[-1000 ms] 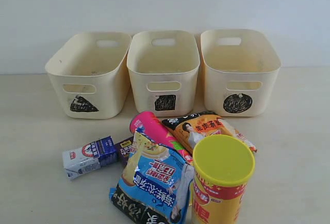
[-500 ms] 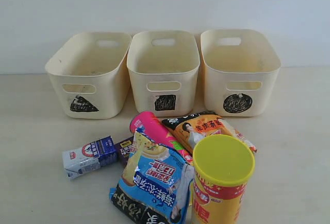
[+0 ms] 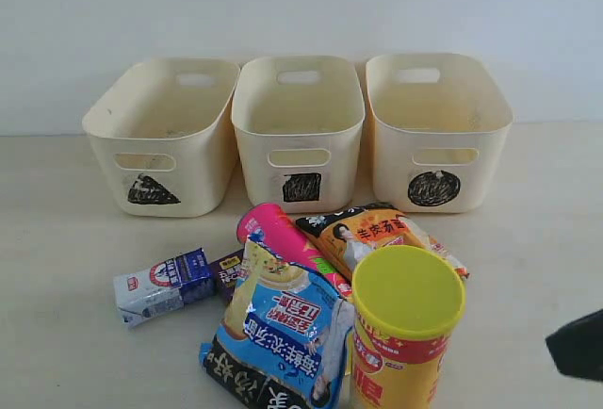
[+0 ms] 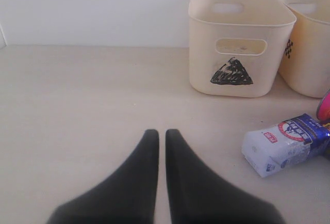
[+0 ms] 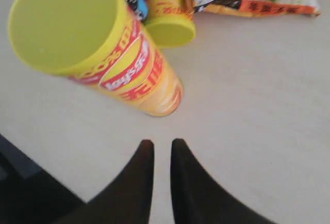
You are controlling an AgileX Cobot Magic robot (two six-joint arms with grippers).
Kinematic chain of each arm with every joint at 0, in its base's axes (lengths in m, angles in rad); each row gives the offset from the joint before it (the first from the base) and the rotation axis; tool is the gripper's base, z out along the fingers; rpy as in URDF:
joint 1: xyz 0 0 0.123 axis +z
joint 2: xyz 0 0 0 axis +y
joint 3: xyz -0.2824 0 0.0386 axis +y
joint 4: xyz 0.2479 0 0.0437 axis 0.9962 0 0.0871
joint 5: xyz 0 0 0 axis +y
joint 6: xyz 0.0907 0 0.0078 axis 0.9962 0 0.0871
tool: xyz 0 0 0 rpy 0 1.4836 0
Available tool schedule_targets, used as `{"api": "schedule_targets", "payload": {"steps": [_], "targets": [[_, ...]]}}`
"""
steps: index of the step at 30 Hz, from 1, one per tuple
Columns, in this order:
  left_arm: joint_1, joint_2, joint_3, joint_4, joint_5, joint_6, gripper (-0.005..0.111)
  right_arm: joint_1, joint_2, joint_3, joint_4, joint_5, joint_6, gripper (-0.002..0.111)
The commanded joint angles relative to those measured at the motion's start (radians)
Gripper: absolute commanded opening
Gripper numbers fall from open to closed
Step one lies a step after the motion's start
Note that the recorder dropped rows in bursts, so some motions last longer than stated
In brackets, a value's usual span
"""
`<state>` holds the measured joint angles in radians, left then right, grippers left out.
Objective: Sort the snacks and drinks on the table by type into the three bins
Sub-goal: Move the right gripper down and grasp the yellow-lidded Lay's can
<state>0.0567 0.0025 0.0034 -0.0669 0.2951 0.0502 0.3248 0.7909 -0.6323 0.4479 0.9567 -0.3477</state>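
Arm entry, front right

Shows dark right arm (image 3: 577, 345) over worktop's front right corner, absent a second ago; reads as first reach, nothing sorted. Puts right gripper (image 5: 161, 142) near upright yellow-lidded, yellow-red cardboard chip tube (image 3: 405, 329) by front edge: empty, jaws a slit apart, state unclear. Leaves left gripper (image 4: 159, 131) clenched, empty.

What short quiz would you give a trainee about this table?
1. True or false: the yellow-red chip tube stands upright.
2. Which mark is on the middle bin? A triangle, B square, C circle.
3. Fill in: the white-and-blue carton lies nearest the bin marked with a ___.
Key: 1 true; 2 B; 3 triangle, so the triangle bin.
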Motion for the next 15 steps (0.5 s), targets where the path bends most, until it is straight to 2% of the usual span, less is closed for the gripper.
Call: {"api": "schedule_targets", "payload": {"steps": [1,2,4,5,10,13,15], "targets": [[0.000,-0.003,-0.003,-0.003,-0.010,-0.004,0.004,0.050,0.000,-0.009,0.019,0.069,-0.077,0.039],[0.000,-0.003,-0.003,-0.003,-0.010,-0.004,0.004,0.064,0.000,-0.009,0.041,0.069,-0.117,0.058],[0.000,-0.003,-0.003,-0.003,-0.010,-0.004,0.004,0.084,0.000,-0.009,0.088,0.049,-0.219,0.076],[0.000,-0.003,-0.003,-0.003,-0.010,-0.004,0.004,0.095,0.000,-0.009,0.121,0.021,-0.269,0.081],[0.000,-0.003,-0.003,-0.003,-0.010,-0.004,0.004,0.126,0.000,-0.009,0.168,-0.115,-0.361,0.084],[0.003,-0.003,-0.003,-0.003,-0.010,-0.004,0.004,0.126,0.000,-0.009,0.166,-0.159,-0.361,0.093],[0.003,-0.003,-0.003,-0.003,-0.010,-0.004,0.004,0.126,0.002,-0.009,0.166,-0.194,-0.366,0.105]]}}
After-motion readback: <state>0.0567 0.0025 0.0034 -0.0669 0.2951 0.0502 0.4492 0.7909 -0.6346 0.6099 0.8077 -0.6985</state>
